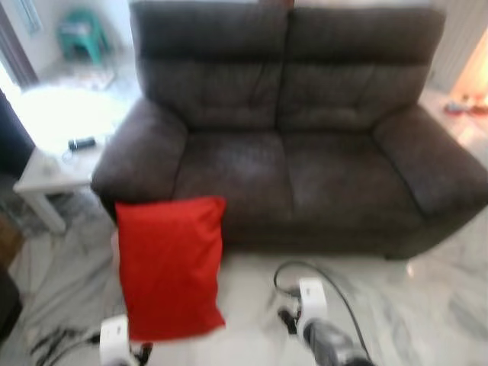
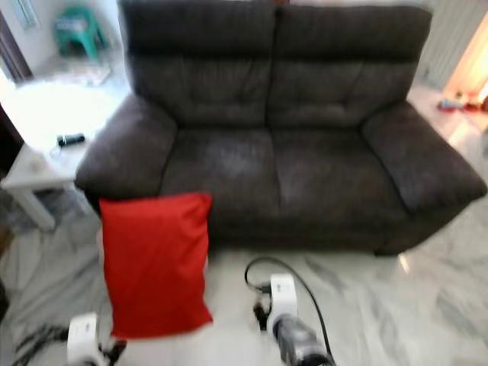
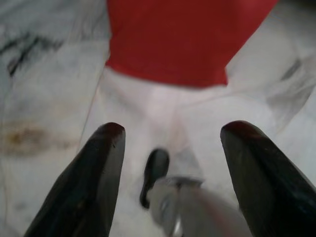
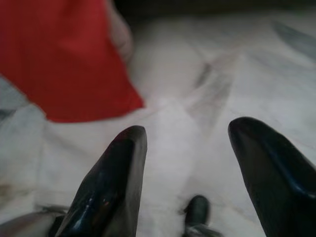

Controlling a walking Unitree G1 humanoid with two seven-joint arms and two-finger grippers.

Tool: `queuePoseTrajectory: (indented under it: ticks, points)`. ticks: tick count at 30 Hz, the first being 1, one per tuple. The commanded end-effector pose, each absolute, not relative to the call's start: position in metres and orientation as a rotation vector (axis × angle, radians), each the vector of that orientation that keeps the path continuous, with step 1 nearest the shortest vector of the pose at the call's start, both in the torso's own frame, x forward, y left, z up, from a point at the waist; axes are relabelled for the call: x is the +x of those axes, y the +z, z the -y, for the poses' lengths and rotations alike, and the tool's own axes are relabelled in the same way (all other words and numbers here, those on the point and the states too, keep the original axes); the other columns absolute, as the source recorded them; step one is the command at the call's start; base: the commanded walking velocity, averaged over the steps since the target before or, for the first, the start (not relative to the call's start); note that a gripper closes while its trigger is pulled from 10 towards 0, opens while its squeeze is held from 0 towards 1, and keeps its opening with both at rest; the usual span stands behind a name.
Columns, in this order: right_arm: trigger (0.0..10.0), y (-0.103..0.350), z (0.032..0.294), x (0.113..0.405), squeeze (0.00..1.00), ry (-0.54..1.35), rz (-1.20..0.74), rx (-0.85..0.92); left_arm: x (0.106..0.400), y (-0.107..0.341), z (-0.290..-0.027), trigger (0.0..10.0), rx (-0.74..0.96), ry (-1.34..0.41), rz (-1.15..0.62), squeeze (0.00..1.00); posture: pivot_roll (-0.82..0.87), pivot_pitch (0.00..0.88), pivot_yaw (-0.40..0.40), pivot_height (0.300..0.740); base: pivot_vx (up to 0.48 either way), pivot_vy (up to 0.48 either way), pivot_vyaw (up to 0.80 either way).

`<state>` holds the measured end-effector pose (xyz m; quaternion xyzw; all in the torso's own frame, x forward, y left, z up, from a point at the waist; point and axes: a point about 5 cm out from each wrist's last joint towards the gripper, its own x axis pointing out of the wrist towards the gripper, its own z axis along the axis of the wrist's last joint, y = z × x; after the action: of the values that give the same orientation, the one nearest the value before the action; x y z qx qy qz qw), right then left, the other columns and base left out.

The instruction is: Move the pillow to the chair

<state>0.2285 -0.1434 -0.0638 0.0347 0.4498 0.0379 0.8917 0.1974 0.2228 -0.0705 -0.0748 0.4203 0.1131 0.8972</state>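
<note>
Red pillow (image 1: 169,267) stood upright on the marble floor (image 1: 427,305), lower left of the head view, its top edge leaning against the front of the dark brown sofa (image 1: 305,152) just below the left armrest. The lean seemed to be what kept it standing. No chair for the delivery could be identified with certainty; a teal stool or seat (image 1: 80,30) showed at upper left, too blurred to tell.

Left claw (image 3: 170,173) hung low at the bottom left of the head view, just beside the pillow's lower corner. In its wrist view the two black fingers (image 3: 89,182) stood well apart with nothing between them, the pillow's red edge ahead of them. Right claw (image 4: 185,177) sat at bottom centre, near the pillow's right side but apart from it, fingers likewise spread and empty. My reading: both arms were set either side of the pillow for a two-sided pinch, since a soft, wide cushion would sag from one corner.

White side tabletop (image 1: 53,164) at left carried a small dark object (image 1: 81,142), possibly a remote.

No brand, label or writing could be read anywhere.
</note>
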Motion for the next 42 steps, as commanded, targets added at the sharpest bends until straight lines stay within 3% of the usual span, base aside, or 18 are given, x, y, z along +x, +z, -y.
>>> queuePoseTrajectory:
  ticks: [1,42]
  points:
    - [10.0,-0.0628,0.1454,0.2302,0.0,0.061,-0.934,0.077,0.1954,-0.072,-0.2214,10.0,-0.159,0.23,-0.878,0.0,0.1,0.0,-0.056,0.74,0.277,0.0,0.0]
    - [10.0,-0.0626,0.1455,0.2304,0.0,0.094,-0.936,0.035,0.1947,-0.0723,-0.2214,10.0,-0.162,0.23,-0.879,0.0,0.1,0.0,-0.057,0.74,0.284,0.0,0.4]
